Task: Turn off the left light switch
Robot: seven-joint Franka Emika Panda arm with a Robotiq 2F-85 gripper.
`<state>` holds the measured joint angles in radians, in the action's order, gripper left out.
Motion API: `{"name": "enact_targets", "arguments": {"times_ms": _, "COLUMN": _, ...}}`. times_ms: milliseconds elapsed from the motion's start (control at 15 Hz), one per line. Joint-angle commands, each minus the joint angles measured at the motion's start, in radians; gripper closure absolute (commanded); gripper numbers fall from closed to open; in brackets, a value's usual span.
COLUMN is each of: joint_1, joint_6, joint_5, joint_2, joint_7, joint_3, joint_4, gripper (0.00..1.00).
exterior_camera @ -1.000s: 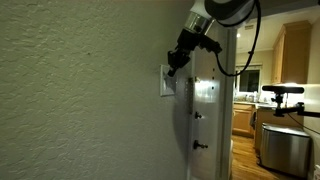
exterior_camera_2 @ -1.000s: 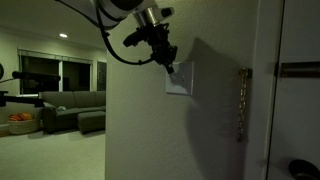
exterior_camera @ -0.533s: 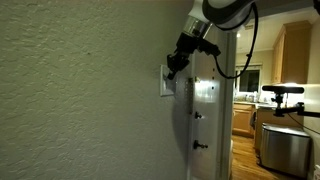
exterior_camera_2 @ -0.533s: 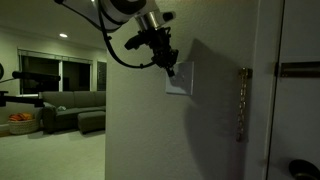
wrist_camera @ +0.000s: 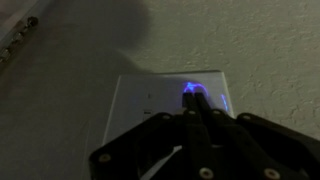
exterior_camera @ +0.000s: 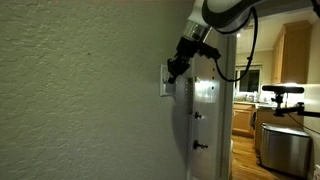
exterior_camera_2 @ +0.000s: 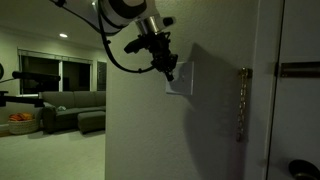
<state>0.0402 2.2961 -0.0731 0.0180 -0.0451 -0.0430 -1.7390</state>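
A white light switch plate (exterior_camera_2: 181, 80) is mounted on the textured wall; it also shows edge-on in an exterior view (exterior_camera: 165, 82) and in the lower middle of the wrist view (wrist_camera: 150, 100). My gripper (exterior_camera_2: 168, 71) is shut, its two fingers pressed together with the tips against the plate. In the wrist view the fingertips (wrist_camera: 194, 98) touch the plate's right part, lit by a blue glow. The switch toggles themselves are hidden behind the fingers and too dim to make out.
A white door (exterior_camera_2: 290, 90) with a chain latch (exterior_camera_2: 241, 100) stands beside the wall. A dim living room with a sofa (exterior_camera_2: 70, 110) lies beyond one side. A kitchen with a camera on a tripod (exterior_camera: 283, 92) lies on the other.
The gripper has crept slightly along the switch plate, staying against it; the arm's elbow has shifted a little.
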Motion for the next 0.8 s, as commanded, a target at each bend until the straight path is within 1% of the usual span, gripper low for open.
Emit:
{"name": "enact_targets", "arguments": {"times_ms": 0, "joint_1": -0.012, "joint_6": 0.004, "joint_5": 0.01, "joint_2": 0.041, "joint_7": 0.017, "joint_3": 0.019, "joint_4": -0.075, "gripper": 0.93}}
{"name": "enact_targets", "arguments": {"times_ms": 267, "joint_1": -0.014, "joint_6": -0.043, "joint_5": -0.008, "joint_2": 0.138, "joint_7": 0.005, "joint_3": 0.016, "joint_4": -0.144, "gripper": 0.93}}
{"name": "enact_targets", "arguments": {"times_ms": 333, "joint_1": -0.015, "joint_6": -0.07, "joint_5": -0.014, "joint_2": 0.162, "joint_7": 0.0, "joint_3": 0.014, "joint_4": -0.164, "gripper": 0.7}}
{"name": "enact_targets", "arguments": {"times_ms": 467, "joint_1": -0.015, "joint_6": -0.127, "joint_5": -0.021, "joint_2": 0.196, "joint_7": -0.011, "joint_3": 0.01, "joint_4": -0.196, "gripper": 0.64}}
{"name": "enact_targets", "arguments": {"times_ms": 667, "joint_1": -0.013, "joint_6": -0.209, "joint_5": -0.022, "joint_2": 0.231, "joint_7": -0.026, "joint_3": 0.005, "joint_4": -0.255, "gripper": 0.46}}
{"name": "enact_targets", "arguments": {"times_ms": 733, "joint_1": -0.013, "joint_6": -0.228, "joint_5": -0.019, "joint_2": 0.238, "joint_7": -0.027, "joint_3": 0.004, "joint_4": -0.278, "gripper": 0.38}}
